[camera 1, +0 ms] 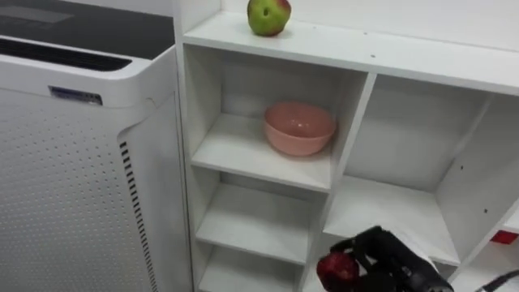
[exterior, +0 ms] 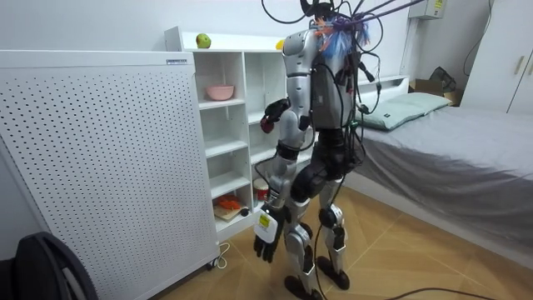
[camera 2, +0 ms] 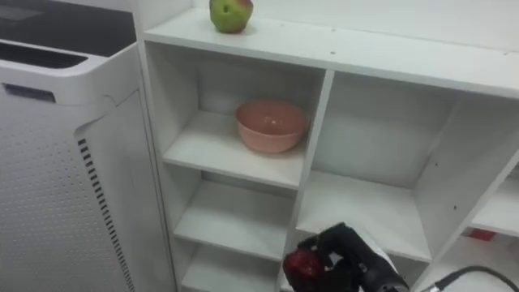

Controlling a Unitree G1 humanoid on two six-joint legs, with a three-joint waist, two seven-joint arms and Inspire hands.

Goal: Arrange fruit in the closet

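At the bottom edge of the eye views, the right hand (camera 1: 391, 261) comes in from the lower right with its dark fingers (camera 1: 366, 242) clenched round a red apple (camera 1: 337, 270). The apple sits at the hand's left end, with the fingers curving over its top and right side and its left side bare. It is held in front of the shelf unit (camera 1: 381, 52), low down by the upright divider and touching no board. Beyond it, a pink bowl (camera 1: 298, 127) stands upright on the upper shelf of the left column. Farther up, a green apple (camera 1: 268, 15) rests on the unit's top board. A white perforated cabinet (camera 1: 65, 186) stands against the unit's left side. The room view shows the robot standing before the shelves, its left hand (exterior: 265, 238) hanging by its thigh; whether that one is loose or clenched I cannot tell.
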